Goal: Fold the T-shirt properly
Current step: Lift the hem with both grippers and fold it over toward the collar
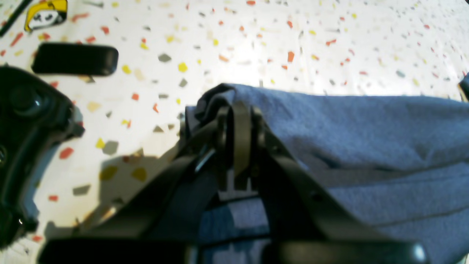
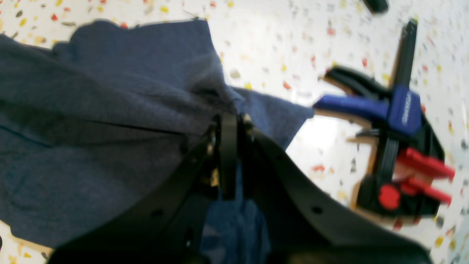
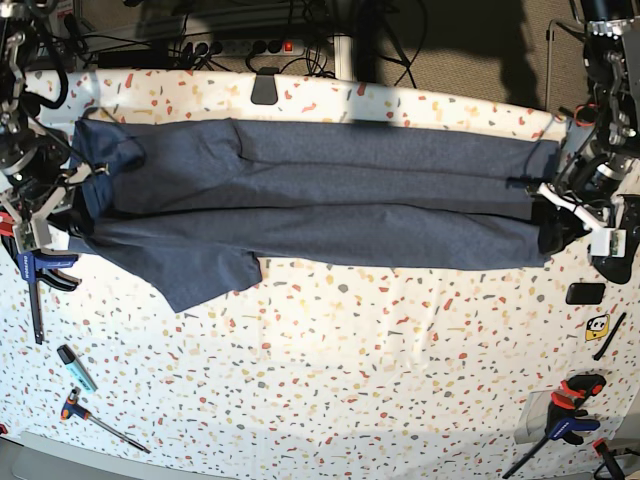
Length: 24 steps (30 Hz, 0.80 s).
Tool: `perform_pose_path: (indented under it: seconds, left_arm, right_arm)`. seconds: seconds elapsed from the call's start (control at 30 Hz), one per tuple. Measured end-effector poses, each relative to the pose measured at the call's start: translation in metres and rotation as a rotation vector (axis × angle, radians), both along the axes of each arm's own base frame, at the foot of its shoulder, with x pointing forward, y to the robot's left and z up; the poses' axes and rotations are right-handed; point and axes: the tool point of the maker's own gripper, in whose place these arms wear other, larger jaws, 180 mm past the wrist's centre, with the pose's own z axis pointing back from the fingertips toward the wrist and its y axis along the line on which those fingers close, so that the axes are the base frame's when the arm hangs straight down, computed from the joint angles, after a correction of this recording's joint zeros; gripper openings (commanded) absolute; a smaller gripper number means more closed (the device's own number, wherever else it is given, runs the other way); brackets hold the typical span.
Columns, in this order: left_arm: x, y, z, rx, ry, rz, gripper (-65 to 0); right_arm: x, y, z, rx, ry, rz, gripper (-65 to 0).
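Both grippers were clamped on your heathered navy-blue cotton T-shirt point(image 3: 320, 200): the left gripper point(image 1: 238, 121) and the right gripper point(image 2: 229, 128) each pinched one end, the cloth stretched lengthwise across the speckled white table point(image 3: 350, 380). You looked mid-fold; next, I'd judge, both ends needed carrying together, evenly, without dragging the loose sleeve.

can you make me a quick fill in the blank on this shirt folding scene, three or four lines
1. Both grippers are shut on the ____, the left gripper at one end and the right gripper at the other.
2. The T-shirt lies stretched on a ____ speckled table.
3. In the right wrist view, the bar clamp has red levers and a ____ jaw.

Missing words: T-shirt; white; blue
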Motion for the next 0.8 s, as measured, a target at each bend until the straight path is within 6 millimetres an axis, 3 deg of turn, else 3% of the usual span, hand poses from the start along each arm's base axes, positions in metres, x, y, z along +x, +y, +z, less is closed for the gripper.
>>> perform_pose_path:
  seconds: [0.4,0.43,0.53,0.6,0.8]
  left_arm:
    - [-0.013,0.012,-0.029,0.194,0.143,-0.032,-65.0]
    - [-0.014,0.015,-0.03,0.212,0.148,-0.035,-64.4]
    - [-0.013,0.024,-0.027,0.245,0.151,-0.035,-43.1]
    - [-0.013,0.03,-0.025,0.266,0.154,-0.035,-35.9]
    - [-0.01,0.049,-0.013,0.319,0.155,-0.024,-35.6]
  right_arm:
    - [-0.01,-0.001,-0.016,-0.018,0.062,-0.022,-65.0]
    - [-0.012,-0.001,-0.019,-0.021,0.078,-0.024,-59.5]
    - [-0.015,-0.003,-0.023,-0.03,0.11,-0.03,-40.5]
    - [-0.015,-0.004,-0.023,-0.035,0.112,-0.03,-32.9]
    - [0.014,0.002,0.006,0.025,0.013,-0.024,-32.0]
